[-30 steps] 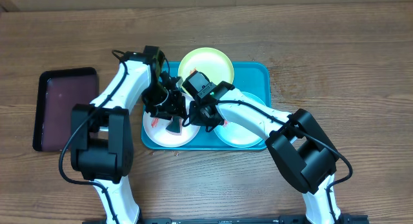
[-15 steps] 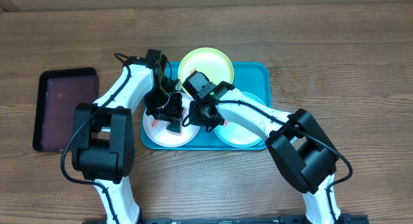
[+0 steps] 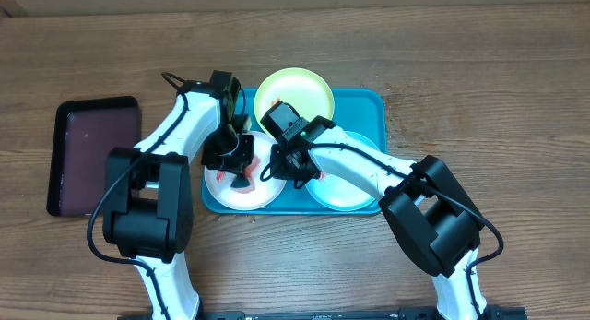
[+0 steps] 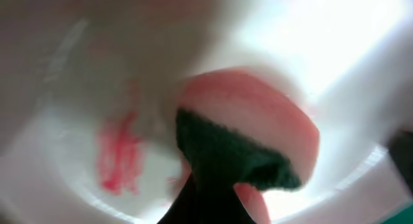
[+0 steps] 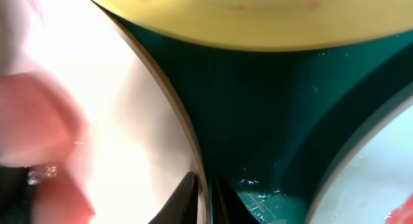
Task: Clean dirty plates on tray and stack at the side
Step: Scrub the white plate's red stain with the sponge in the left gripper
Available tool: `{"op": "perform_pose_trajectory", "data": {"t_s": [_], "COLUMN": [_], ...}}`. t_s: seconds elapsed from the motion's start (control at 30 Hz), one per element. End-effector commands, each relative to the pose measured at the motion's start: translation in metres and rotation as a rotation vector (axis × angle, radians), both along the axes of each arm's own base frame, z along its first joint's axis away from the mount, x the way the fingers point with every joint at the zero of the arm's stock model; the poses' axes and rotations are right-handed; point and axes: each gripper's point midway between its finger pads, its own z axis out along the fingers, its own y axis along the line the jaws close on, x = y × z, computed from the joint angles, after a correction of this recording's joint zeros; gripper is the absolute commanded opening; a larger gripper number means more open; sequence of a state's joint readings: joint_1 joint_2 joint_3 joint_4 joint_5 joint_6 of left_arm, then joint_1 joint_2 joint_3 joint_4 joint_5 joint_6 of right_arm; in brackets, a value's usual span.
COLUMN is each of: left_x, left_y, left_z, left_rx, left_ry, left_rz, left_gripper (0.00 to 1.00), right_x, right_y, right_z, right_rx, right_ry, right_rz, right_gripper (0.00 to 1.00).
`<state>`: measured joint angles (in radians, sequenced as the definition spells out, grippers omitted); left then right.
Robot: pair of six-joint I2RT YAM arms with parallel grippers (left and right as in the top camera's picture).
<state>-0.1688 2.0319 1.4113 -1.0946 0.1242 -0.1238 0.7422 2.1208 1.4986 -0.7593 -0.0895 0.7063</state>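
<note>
Overhead, the glossy blue tray [image 3: 364, 108], a rounded rectangle with a raised rim, sits mid-table [image 3: 479, 71] and carries three shallow round plastic plates: the lime green plate [image 3: 300, 88] at its 12 o'clock, the white plate [image 3: 241, 193] at 7 o'clock and the mint-blue plate [image 3: 346, 195] at 5 o'clock. A smaller dark tray [image 3: 92, 154] lies well apart at 9 o'clock. The left arm arches in from 7 o'clock, wrist bent down, and the left gripper [image 3: 241, 168] is clamped on a soft pink sponge [image 4: 258, 133] with a coarse dark green scrub face, pressed into the white plate just beside a red smear [image 4: 119, 159]. The right arm reaches across from 5 o'clock, low and stretched; the right gripper [image 5: 205, 201] pinches the white plate's thin rim at its 3 o'clock edge, one of its fingers [image 5: 189, 198] on either side.
</note>
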Motion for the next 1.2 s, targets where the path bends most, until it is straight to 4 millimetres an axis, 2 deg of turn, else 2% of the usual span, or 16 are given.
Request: {"op": "perform_pose_trajectory", "data": {"t_s": [0.0, 0.2, 0.33, 0.43, 0.53, 0.63, 0.67, 0.73, 0.8, 0.93, 1.17], "left_x": [0.004, 0.016, 0.033, 0.05, 0.062, 0.07, 0.07, 0.068, 0.066, 0.065, 0.048], "left_y": [0.049, 0.069, 0.067, 0.065, 0.051, 0.017, -0.005, -0.021, -0.029, -0.034, -0.03], "left_z": [-0.003, 0.007, 0.021, 0.04, 0.055, 0.06, 0.06, 0.057, 0.052, 0.032, -0.002], "left_rx": [0.275, 0.358, 0.349, 0.341, 0.264, 0.067, -0.066, -0.155, -0.198, -0.218, -0.201], "left_ry": [-0.022, -0.065, -0.113, -0.16, -0.191, -0.198, -0.191, -0.178, -0.172, -0.18, -0.147], "left_rz": [0.073, 0.083, 0.093, 0.128, 0.146, 0.12, 0.107, 0.108, 0.107, 0.126, 0.177], "left_gripper": [0.04, 0.04, 0.04, 0.04, 0.04, 0.04, 0.04, 0.04, 0.04, 0.04, 0.04], "right_x": [-0.005, -0.002, -0.001, -0.001, -0.001, 0.0, 0.0, 0.001, 0.001, 0.001, 0.001], "right_y": [-0.009, -0.013, -0.014, -0.014, -0.014, -0.013, -0.013, -0.013, -0.013, -0.012, -0.012], "right_z": [-0.018, -0.018, -0.018, -0.018, -0.018, -0.018, -0.017, -0.017, -0.017, -0.017, -0.017], "right_rx": [-0.053, -0.055, -0.054, -0.054, -0.054, -0.052, -0.051, -0.049, -0.049, -0.047, -0.046], "right_ry": [0.025, 0.027, 0.027, 0.027, 0.027, 0.025, 0.023, 0.022, 0.021, 0.019, 0.019], "right_rz": [0.002, -0.009, -0.012, -0.012, -0.012, -0.012, -0.012, -0.012, -0.012, -0.012, -0.012], "right_gripper": [0.1, 0.09, 0.09, 0.09, 0.08, 0.07, 0.07, 0.08, 0.07, 0.08, 0.08]}}
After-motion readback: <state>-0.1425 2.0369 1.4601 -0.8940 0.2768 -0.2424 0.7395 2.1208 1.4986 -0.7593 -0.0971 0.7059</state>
